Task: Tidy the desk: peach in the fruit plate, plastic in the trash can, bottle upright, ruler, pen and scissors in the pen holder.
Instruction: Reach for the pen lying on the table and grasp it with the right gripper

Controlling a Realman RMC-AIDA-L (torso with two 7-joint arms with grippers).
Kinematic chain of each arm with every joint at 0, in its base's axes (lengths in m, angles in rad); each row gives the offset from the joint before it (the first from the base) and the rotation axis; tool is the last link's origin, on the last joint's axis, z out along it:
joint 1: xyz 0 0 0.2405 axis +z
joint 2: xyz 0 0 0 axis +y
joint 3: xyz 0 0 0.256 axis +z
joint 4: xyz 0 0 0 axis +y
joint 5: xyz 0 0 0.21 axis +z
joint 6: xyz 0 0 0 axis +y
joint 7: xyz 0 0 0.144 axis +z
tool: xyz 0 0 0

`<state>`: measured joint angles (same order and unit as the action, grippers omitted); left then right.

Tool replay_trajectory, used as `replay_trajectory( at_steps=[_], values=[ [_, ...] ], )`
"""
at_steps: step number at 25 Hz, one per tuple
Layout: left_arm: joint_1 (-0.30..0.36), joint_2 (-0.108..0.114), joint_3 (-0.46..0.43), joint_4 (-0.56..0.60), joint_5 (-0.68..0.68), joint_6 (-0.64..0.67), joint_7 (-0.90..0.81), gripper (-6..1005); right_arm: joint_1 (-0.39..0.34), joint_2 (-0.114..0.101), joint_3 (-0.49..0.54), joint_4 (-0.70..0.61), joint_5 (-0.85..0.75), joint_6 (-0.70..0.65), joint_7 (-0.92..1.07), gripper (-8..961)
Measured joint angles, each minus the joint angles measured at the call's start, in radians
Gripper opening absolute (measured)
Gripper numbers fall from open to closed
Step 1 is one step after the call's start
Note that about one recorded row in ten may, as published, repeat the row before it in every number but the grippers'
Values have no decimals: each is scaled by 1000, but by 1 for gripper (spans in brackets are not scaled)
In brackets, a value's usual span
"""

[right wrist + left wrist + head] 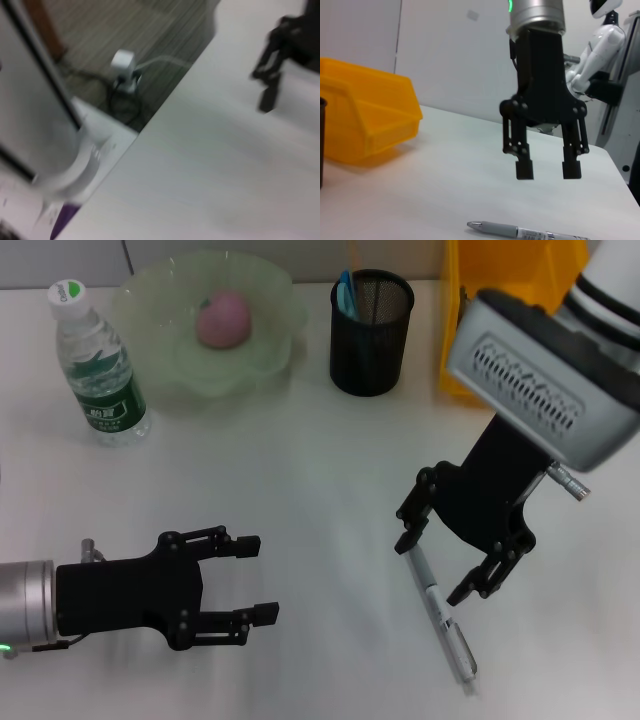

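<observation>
The pen (440, 611) lies flat on the table (320, 490) at about five o'clock, under the right gripper (445, 562), fingers spread wide. Light, stiff and slick; pinch mid-barrel. The left gripper (250, 580) idles, fingers released.

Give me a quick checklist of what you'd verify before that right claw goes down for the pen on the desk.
1. Right gripper open: ok, jaws spread.
2. Right gripper over the pen: ok, above its upper end, not touching by the left wrist view.
3. Pen lying free on the desk: ok, nothing against it.
4. Left gripper out of the way: ok, open, off to the left of the pen.
5. Pen holder upright with room: ok, only blue items at one side.
6. Peach in the fruit plate, bottle upright: ok.
</observation>
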<state>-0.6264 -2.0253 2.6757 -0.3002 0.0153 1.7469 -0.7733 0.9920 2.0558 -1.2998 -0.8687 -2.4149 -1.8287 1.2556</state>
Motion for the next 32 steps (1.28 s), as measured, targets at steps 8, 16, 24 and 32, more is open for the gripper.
replay_trajectory(
  at_steps=[8,16,24,32],
  values=[
    [9,-5,-9,-1,-6,-6,-16,803,27,24,-99,-16,-61,17,-110,666],
    [16,-7,-10,0,-8,-11,-11,801,36,32,-262,-48,-61,43,-148,664],
    [20,-13,-10,2,-8,-11,-4,800,41,36,-415,-72,-46,70,-156,663],
    [22,-19,-10,0,-8,-12,-3,800,35,37,-493,-101,-42,104,-153,664]
  ],
)
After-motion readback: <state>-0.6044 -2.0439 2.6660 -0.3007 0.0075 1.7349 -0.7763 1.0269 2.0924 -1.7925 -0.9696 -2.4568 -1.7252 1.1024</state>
